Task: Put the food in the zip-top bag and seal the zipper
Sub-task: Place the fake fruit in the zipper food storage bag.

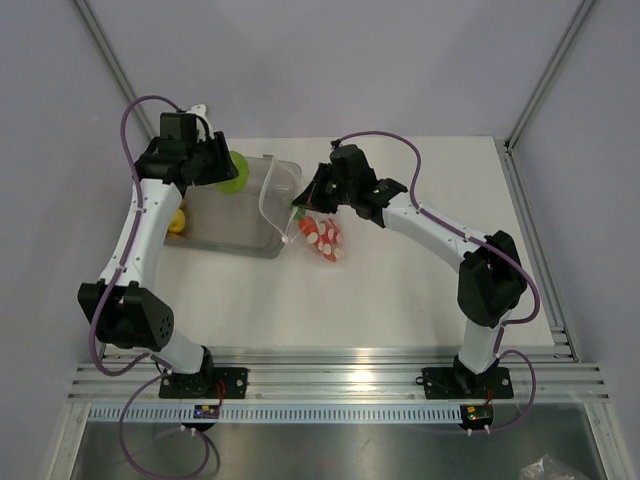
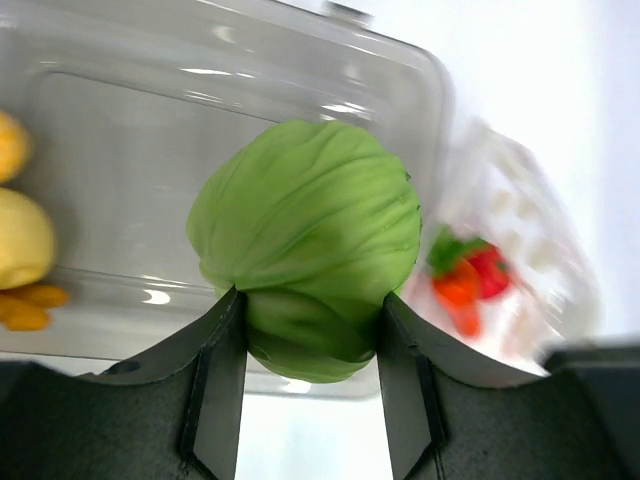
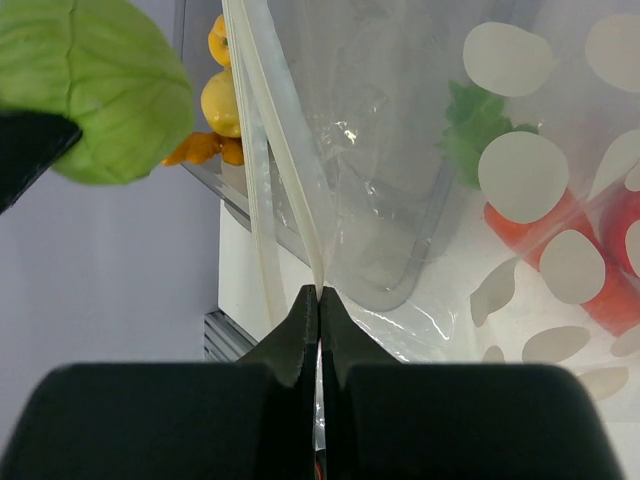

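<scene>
Right, top view first: got the green ball (image 1: 234, 172) clenched in the left gripper (image 1: 226, 172), held over the grey bin (image 1: 262, 248) toward the far-left corner of the table (image 1: 420, 300). Got the right gripper (image 1: 298, 210) pinched shut on the mouth edge of the zip-top bag (image 1: 324, 238), near the middle of the far edge, just right of the bin. Judging the step as carry-and-drop: swing the ball rightward over the bin wall to the bag mouth.

Left wrist: confirms both fingers pressed into the ball's lower half, firm hold. Shows carrot (image 2: 458, 292) and red piece (image 2: 490, 268) already inside the bag, yellow pieces (image 2: 20, 235) lying in the bin. Keep the squeeze steady; looks round and creased, likely to pop out.

Right wrist: shows the zipper (image 3: 285, 150) nipped between closed tips, only one lip by the look of it; can't tell the mouth's width. Lift that lip higher before release, bring the ball in low and square to the opening, let go only once past the strip. Avoid snagging the bin rim or dragging the bag.
</scene>
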{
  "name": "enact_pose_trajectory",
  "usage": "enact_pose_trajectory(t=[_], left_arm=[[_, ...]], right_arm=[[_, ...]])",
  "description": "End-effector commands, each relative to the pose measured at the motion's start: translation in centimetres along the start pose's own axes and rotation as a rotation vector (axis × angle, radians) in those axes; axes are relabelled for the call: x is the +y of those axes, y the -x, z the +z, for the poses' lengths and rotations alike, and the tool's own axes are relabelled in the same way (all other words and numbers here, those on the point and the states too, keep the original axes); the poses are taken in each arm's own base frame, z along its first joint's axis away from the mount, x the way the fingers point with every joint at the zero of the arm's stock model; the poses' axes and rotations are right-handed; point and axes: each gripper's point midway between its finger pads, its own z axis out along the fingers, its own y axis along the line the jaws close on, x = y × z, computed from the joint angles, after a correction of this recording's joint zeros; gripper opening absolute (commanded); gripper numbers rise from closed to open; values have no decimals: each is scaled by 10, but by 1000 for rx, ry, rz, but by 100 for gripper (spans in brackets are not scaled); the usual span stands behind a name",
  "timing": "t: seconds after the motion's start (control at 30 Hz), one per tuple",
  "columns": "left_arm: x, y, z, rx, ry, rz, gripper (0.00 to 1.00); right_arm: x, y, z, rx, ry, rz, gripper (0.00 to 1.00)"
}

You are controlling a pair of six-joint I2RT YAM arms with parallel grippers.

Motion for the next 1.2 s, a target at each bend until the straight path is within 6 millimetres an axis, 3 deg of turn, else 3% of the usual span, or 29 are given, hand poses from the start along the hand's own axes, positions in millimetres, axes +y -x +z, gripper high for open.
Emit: enact_pose_trajectory(t=[0.0,0.03,0.2,0.27,0.47,0.63,0.93,1.0,1.03,1.07,1.1,1.17], left_arm=[[-61,-7,-42,-9,-253,2,22],[-73,-10,-54,-8,-317,6,22],[-109,-24,-81,-6,-497,-36,22],[-119,-30,-80,0,-528,-28,22],[-118,-57,-48,64,-500,-65,20],[-114,-65,-21,96,-464,-79,20],[-137,-68,-11,134,-530,-93,21],[-138,-75,-10,158,-530,-76,37],[-140,-73,-12,161,-535,-67,51],[-140,-73,-14,165,-537,-48,77],[-138,-78,-18,187,-530,-37,83],[-137,-66,-30,154,-527,7,98]], right_arm=[[11,11,-12,-35,18,-9,0],[11,12,-14,-37,19,-7,0],[14,12,-16,-38,25,2,0],[17,11,-17,-32,33,5,0],[30,10,-27,-26,92,21,0],[46,12,-43,-33,156,18,0],[62,7,-49,5,228,24,0],[62,6,-50,5,231,28,0],[62,6,-51,2,228,28,0],[60,6,-51,-1,223,27,0],[60,7,-51,-7,219,26,0],[57,8,-52,-12,205,30,0]])
